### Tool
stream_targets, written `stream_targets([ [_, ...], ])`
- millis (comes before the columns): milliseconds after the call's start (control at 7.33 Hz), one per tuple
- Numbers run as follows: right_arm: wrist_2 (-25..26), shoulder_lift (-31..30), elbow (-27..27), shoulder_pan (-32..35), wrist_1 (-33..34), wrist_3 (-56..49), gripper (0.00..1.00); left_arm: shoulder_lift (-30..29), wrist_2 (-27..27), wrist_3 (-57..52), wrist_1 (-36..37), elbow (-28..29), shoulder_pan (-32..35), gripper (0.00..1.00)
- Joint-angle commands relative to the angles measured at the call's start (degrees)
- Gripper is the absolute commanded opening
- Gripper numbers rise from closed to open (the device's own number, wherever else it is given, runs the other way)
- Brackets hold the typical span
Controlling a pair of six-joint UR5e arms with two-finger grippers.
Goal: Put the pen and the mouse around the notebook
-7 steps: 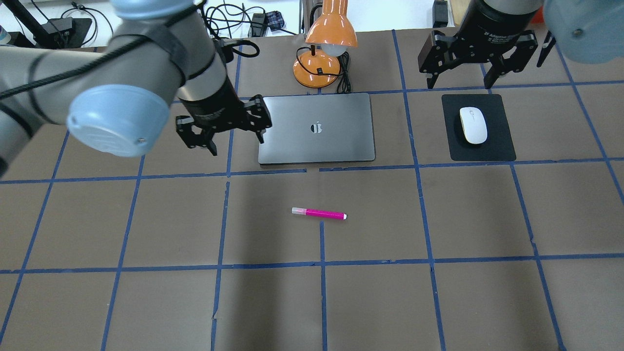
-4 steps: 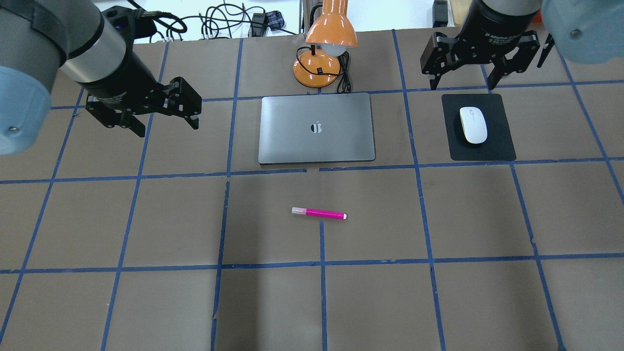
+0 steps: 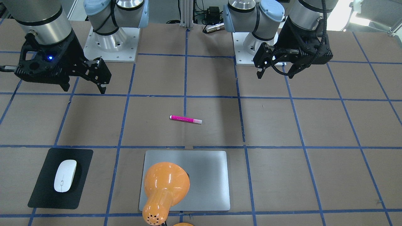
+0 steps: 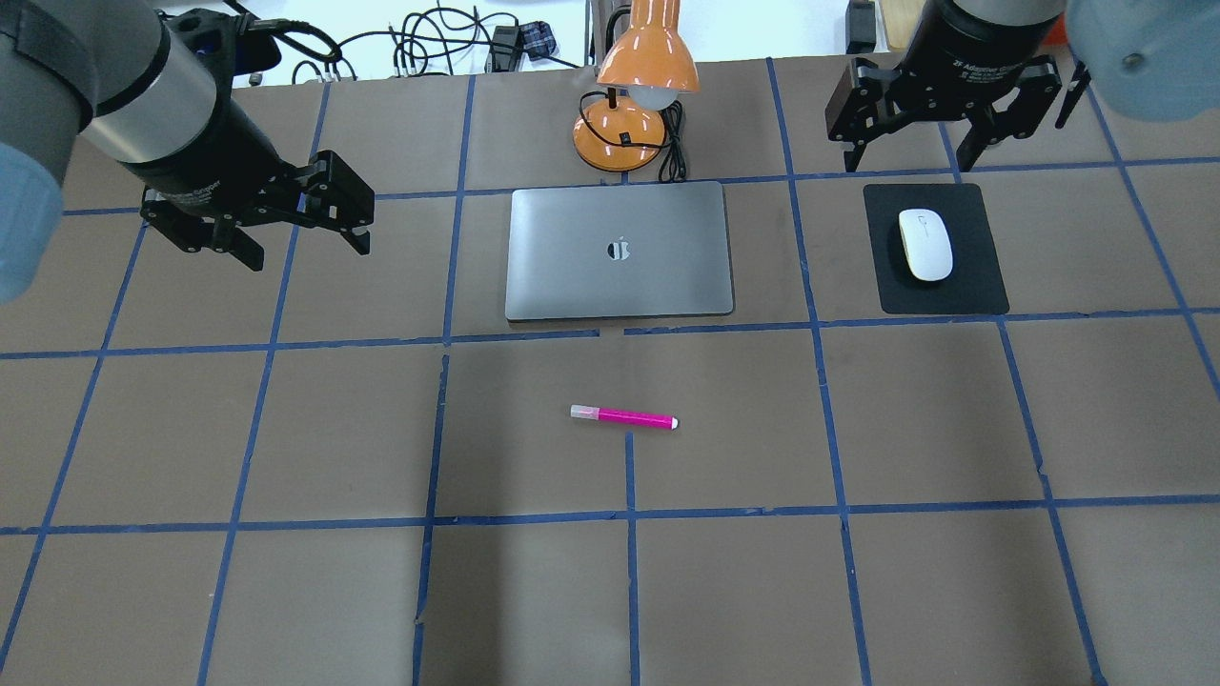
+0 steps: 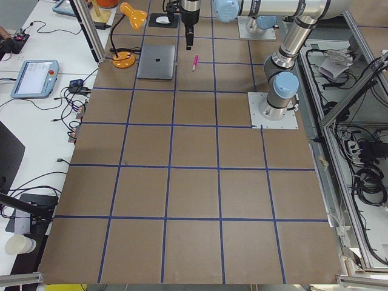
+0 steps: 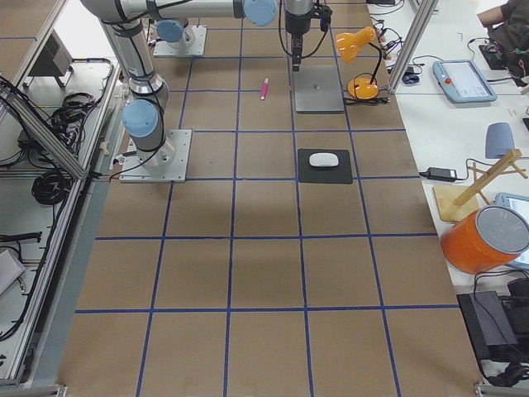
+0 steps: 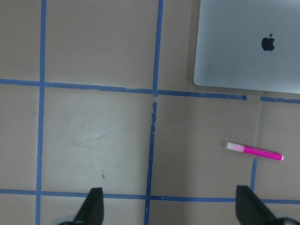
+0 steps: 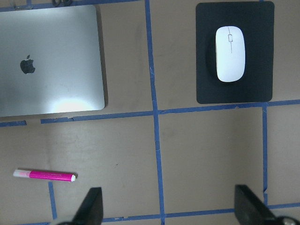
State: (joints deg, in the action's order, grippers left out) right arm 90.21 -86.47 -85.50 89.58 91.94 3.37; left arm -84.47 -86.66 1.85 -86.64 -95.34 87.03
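The silver-grey notebook [image 4: 620,250] lies closed at the back middle of the table. A magenta pen [image 4: 623,417] rests flat a short way in front of it, nearer the robot. The white mouse [image 4: 925,245] sits on a black mat [image 4: 939,291] to the notebook's right. My left gripper [image 4: 307,252] hangs open and empty above the table, left of the notebook. Open and empty too, my right gripper [image 4: 905,164] hovers just behind the mat. The left wrist view shows the pen [image 7: 254,151] and the notebook's corner [image 7: 248,42]. The right wrist view shows the mouse [image 8: 230,53].
An orange desk lamp [image 4: 634,114] stands right behind the notebook, its cord beside the base. Its shade [image 3: 163,188] hides part of the notebook in the front-facing view. Cables lie beyond the table's back edge. Blue tape lines grid the brown tabletop.
My left gripper has swung away from the notebook's left edge, far to the left and slightly back. The right gripper has barely shifted. Pen, mouse and notebook have not moved.
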Motion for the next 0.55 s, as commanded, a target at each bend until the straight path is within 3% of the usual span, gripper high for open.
stream_targets([
  [0,0.0,0.2,0.6,0.0,0.0,0.1,1.0,0.1,0.1,0.0,-0.4,0.1,0.0,1.0],
  [409,0.6,1.0,0.6,0.3,-0.1,0.3,1.0,0.1,0.2,0.0,-0.5,0.0,0.0,1.0],
])
